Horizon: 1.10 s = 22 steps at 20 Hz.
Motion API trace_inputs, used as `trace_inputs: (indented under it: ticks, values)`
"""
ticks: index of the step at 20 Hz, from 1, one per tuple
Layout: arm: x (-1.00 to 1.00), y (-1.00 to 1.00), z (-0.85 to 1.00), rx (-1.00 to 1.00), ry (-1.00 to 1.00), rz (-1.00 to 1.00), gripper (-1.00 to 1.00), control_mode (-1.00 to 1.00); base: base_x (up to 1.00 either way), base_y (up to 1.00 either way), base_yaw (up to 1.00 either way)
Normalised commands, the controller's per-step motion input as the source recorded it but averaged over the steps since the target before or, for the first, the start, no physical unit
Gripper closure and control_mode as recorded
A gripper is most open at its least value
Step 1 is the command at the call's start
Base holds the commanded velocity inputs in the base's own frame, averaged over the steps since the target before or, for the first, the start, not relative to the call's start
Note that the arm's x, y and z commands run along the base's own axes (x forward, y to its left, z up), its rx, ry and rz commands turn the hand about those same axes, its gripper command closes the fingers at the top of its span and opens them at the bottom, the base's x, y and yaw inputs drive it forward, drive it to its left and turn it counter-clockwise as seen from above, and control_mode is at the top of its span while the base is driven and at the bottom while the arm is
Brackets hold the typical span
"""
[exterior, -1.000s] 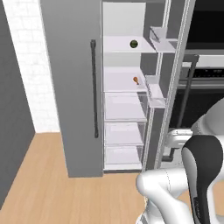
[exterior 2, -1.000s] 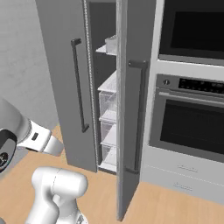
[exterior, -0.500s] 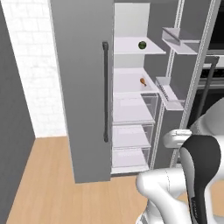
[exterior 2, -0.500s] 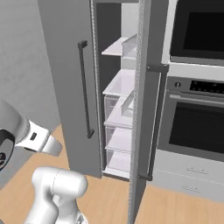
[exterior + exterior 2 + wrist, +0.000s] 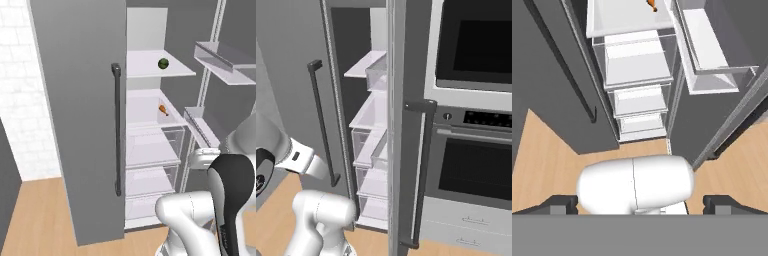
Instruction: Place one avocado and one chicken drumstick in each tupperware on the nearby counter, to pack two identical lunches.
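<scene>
Base swung since earlier frames; fridge interior now closer. Dark green round avocado (image 5: 163,63) on top white shelf (image 5: 150,67). Orange club-shaped chicken drumstick (image 5: 163,110) one shelf lower. Claw (image 5: 640,204) released, empty.

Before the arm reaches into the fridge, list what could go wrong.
1. The avocado is round and lies loose on the top shelf; a nudge from the open gripper could roll it away.
2. The drumstick lies deep on the shelf below, near the door bins, so the arm may clip them reaching in.
</scene>
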Motion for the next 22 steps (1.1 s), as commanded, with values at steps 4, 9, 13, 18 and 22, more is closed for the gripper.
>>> trace_inputs:
  ticks: [4,9,13,18,22]
  values:
    - [0.0,0.0,0.0,0.0,0.0,0.0,-1.0,1.0,0.83,0.44,-0.23]
    - [0.0,0.0,0.0,0.0,0.0,0.0,-1.0,1.0,0.64,0.1,-0.26]
    - [0.0,0.0,0.0,0.0,0.0,0.0,-1.0,1.0,0.44,-0.06,-0.19]
    - [0.54,0.0,0.0,0.0,0.0,-0.01,-1.0,-1.0,0.0,0.0,0.0]
    - [0.3,0.0,0.11,-0.01,-0.16,0.0,-1.0,-1.0,0.0,0.0,0.0]
